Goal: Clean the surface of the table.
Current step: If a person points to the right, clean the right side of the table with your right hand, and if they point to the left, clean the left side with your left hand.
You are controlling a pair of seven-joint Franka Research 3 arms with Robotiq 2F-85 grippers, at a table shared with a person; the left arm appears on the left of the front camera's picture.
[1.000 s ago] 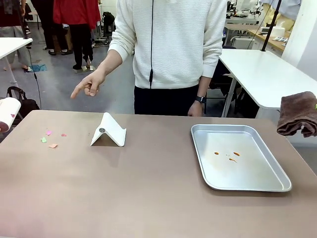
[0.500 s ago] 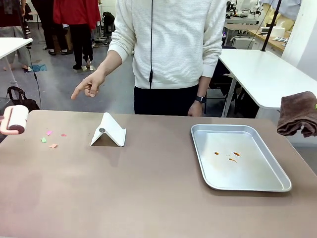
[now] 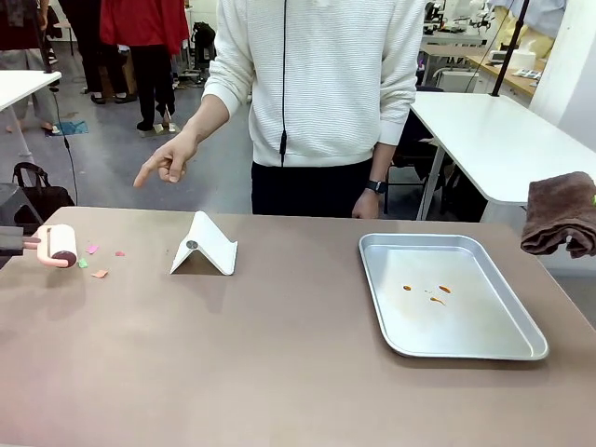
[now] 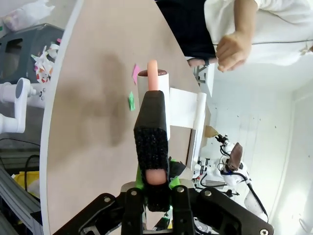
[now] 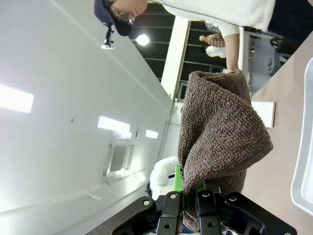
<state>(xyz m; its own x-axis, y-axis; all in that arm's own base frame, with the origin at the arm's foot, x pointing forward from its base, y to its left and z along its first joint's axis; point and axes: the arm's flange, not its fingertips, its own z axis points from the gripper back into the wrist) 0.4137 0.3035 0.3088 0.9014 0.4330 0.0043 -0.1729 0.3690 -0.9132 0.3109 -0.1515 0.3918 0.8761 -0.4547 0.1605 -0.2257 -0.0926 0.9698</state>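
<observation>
left gripper [image 4: 155, 182] clamps one roller [image 3: 61, 246] | right gripper [image 5: 188, 188] clamps one towel [image 3: 559, 214] | table [image 3: 279, 363] — four paper scraps [image 3: 100, 274], one tray [image 3: 466, 321]

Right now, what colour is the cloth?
The cloth is dark brown; right wrist view shows it best.
</observation>
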